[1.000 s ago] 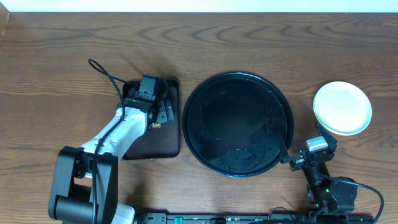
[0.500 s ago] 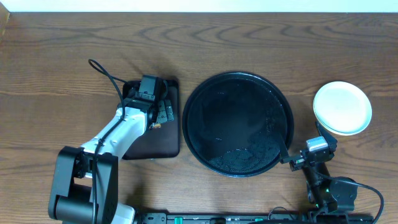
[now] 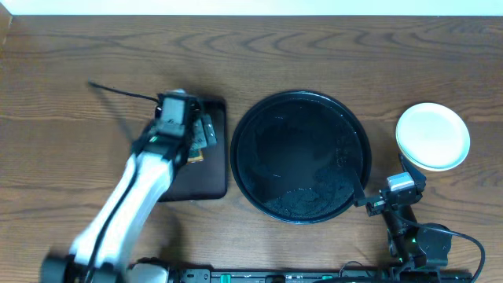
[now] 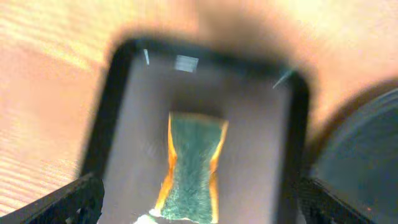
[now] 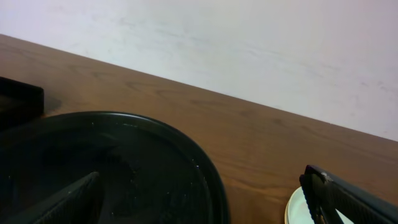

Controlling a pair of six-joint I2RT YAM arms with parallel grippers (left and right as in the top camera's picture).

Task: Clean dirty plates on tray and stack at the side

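Observation:
The large round black tray point(image 3: 299, 156) lies mid-table with no plates on it, only a wet sheen; its rim shows in the right wrist view point(image 5: 205, 168). A stack of pale plates point(image 3: 432, 136) sits on the table to its right, and its edge shows in the right wrist view point(image 5: 297, 211). My left gripper point(image 3: 200, 135) is open and empty above a green and orange sponge point(image 4: 193, 162); its fingers point(image 4: 199, 205) are spread wide to either side of it. My right gripper point(image 3: 385, 190) is open and empty between tray and plates point(image 5: 205, 208).
The sponge lies on a small rectangular black tray point(image 3: 212, 177), also seen in the left wrist view point(image 4: 261, 124), just left of the round tray. The table's far edge meets a white wall point(image 5: 249, 43).
My left arm has swung and lifted, blurred in motion, with its gripper still over the rectangular tray. The right arm and the plates have not moved.

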